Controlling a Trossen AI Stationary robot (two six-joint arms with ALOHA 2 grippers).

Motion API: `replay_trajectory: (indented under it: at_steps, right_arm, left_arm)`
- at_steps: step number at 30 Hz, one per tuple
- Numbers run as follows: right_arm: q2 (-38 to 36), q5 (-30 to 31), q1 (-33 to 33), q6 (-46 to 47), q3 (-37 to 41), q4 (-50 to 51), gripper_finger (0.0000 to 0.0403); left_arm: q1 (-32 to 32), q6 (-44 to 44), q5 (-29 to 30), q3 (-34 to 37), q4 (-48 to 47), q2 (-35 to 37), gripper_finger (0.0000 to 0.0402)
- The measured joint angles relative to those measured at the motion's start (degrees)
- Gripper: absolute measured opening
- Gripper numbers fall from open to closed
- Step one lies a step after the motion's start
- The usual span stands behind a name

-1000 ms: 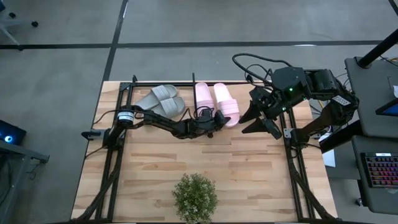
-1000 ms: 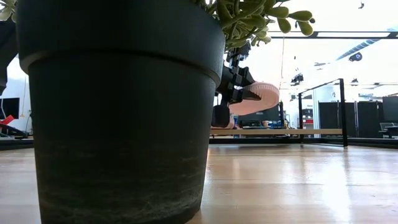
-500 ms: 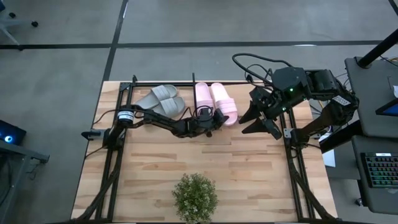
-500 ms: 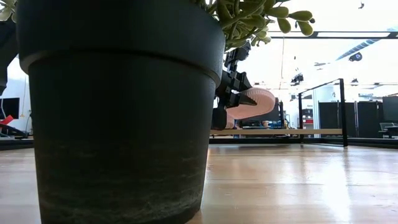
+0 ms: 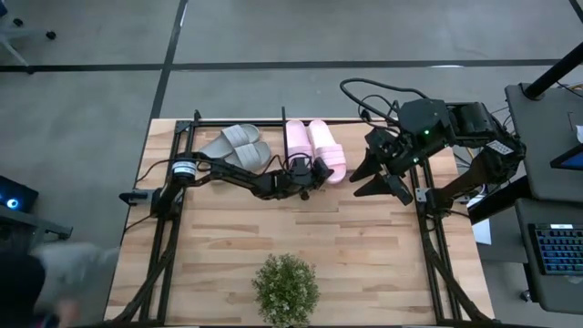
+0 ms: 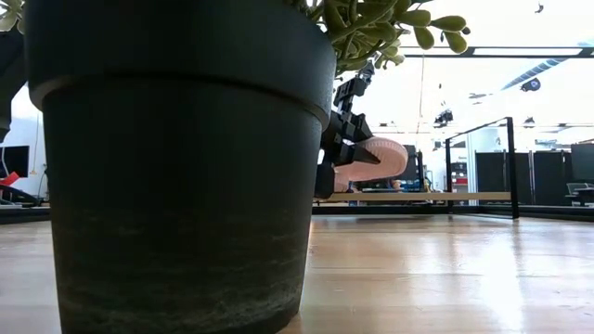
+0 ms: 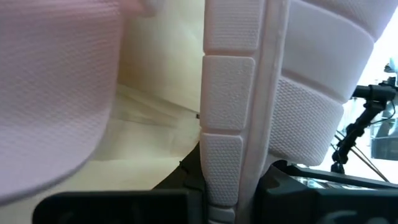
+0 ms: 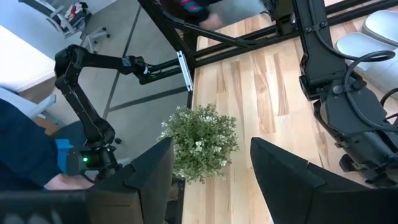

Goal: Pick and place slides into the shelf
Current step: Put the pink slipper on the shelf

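Pink slide (image 6: 369, 158) half behind plant pot (image 6: 176, 158)

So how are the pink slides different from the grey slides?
The pink slides are pale pink; the grey slides are light grey. The pink slides lie straight, side by side; the grey slides sit slanted. The left gripper grips one pink slide; nothing touches the grey ones. Both pairs are at the shelf.

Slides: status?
Left gripper shut on second pink slide, at the shelf beside the first. Right gripper open, waiting at table's right. Grey pair shelved.
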State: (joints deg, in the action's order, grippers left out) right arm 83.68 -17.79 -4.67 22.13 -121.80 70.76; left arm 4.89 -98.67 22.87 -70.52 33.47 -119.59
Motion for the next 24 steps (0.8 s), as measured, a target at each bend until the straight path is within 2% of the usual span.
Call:
replay_trajectory:
  at_steps: [4, 11, 24]
  right_arm:
    - [0.00, 0.01, -0.06, 0.00, 0.00, -0.03, 0.0206]
    - [0.00, 0.01, -0.09, 0.00, 0.00, -0.50, 0.0206]
    - [0.00, 0.01, -0.09, 0.14, 0.00, -0.73, 0.0206]
  left_arm:
    - [0.16, 0.01, 0.09, 0.00, -0.29, 0.00, 0.0030]
    - [0.37, -0.04, 0.20, 0.00, -1.29, 0.00, 0.0088]
    - [0.44, -1.23, -0.87, -0.07, -3.13, 0.04, 0.0156]
